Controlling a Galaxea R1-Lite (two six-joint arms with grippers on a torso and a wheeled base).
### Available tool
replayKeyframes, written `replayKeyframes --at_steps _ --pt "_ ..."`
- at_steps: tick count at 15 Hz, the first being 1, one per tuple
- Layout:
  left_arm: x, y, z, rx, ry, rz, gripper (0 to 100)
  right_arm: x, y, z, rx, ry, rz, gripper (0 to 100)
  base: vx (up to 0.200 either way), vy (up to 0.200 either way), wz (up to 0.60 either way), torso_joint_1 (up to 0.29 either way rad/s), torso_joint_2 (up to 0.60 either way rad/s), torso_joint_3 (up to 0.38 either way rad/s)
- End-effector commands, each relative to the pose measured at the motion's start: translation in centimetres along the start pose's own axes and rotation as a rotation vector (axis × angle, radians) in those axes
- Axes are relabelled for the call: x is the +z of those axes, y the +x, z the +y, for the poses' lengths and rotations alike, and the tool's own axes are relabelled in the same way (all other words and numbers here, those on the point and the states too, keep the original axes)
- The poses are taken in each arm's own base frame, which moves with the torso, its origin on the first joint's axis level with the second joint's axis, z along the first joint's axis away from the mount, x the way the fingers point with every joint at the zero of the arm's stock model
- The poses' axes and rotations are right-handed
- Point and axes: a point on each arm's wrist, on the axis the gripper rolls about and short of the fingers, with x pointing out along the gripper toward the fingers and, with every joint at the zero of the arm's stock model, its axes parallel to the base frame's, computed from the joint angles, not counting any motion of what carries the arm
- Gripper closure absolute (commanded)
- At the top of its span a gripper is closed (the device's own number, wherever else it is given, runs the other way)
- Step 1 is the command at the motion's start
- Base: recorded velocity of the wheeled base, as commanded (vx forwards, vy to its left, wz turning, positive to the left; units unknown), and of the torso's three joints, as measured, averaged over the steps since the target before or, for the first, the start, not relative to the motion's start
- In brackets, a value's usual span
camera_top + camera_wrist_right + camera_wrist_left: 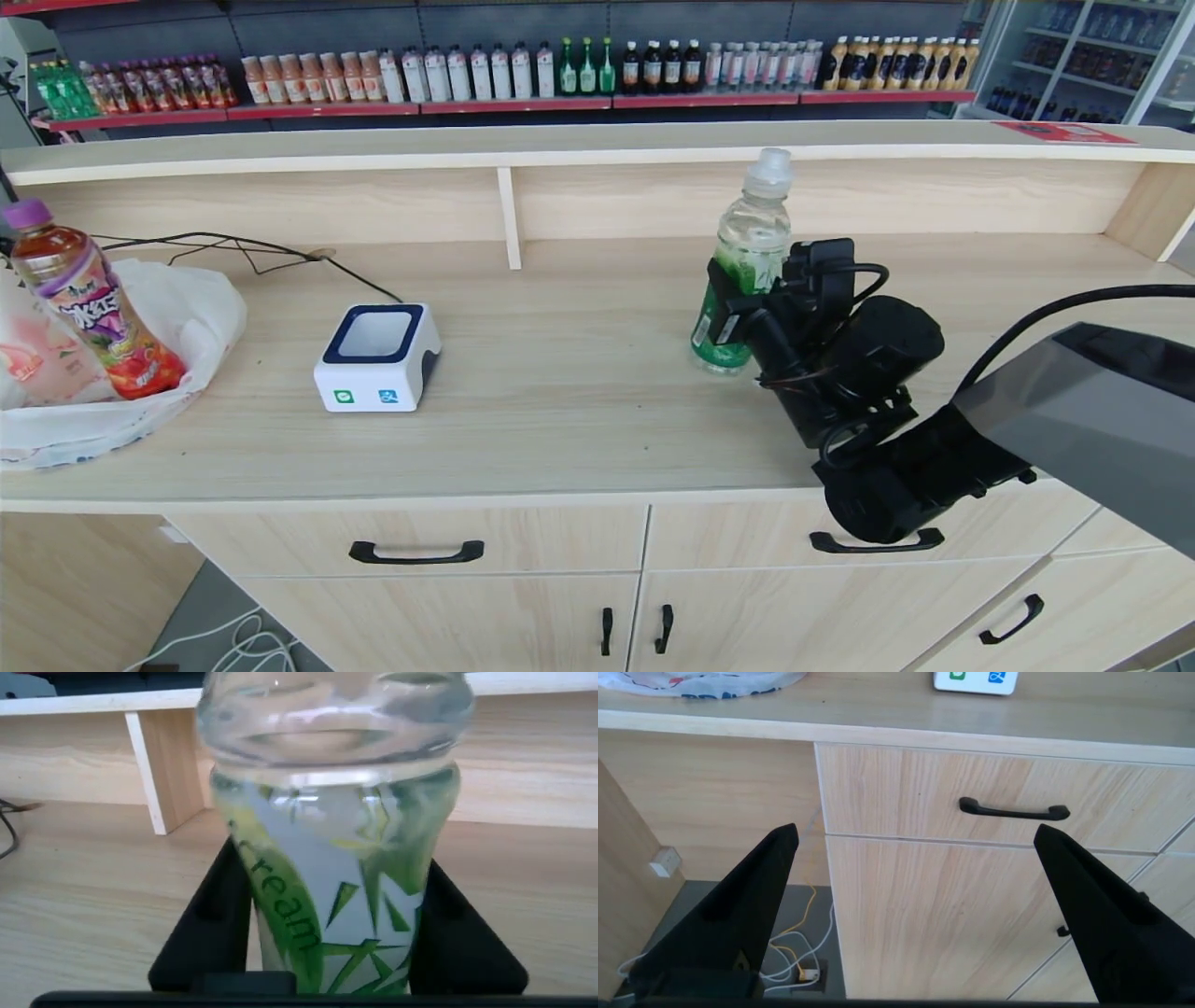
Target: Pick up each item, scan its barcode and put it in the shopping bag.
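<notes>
Right hand (736, 313) grips green-labelled bottle (752, 229).
Far to its left, shopping bag (201, 317) holds a purple-capped bottle (89, 303); left hand (915, 835) released.

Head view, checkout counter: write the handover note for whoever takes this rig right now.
Right gripper: shut on the green-label bottle, which stands upright on the counter to the right of the scanner; I cannot tell whether it is lifted.
Left gripper: open, holding nothing, low in front of the drawer.
Done: the purple-capped bottle lies in the shopping bag at the counter's left end.
Left: scan the green-label bottle's barcode at the scanner, then put it in the shopping bag.
</notes>
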Motion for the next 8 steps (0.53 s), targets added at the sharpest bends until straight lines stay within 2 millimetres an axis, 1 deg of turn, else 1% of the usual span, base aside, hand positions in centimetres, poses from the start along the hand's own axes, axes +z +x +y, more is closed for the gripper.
replayKeyframes --at_steps 1,8 --pt "0.00 0.00 0.00 0.000 0.000 0.000 0 0.15 0.07 0.09 -0.001 0.002 -0.009 100 0.000 0.000 0.00 0.000 0.00 0.000" --pt "0.00 0.00 0.00 0.000 0.000 0.000 0 0.38 -0.07 0.73 0.002 0.013 -0.011 100 0.000 0.000 0.00 0.000 0.00 0.000"
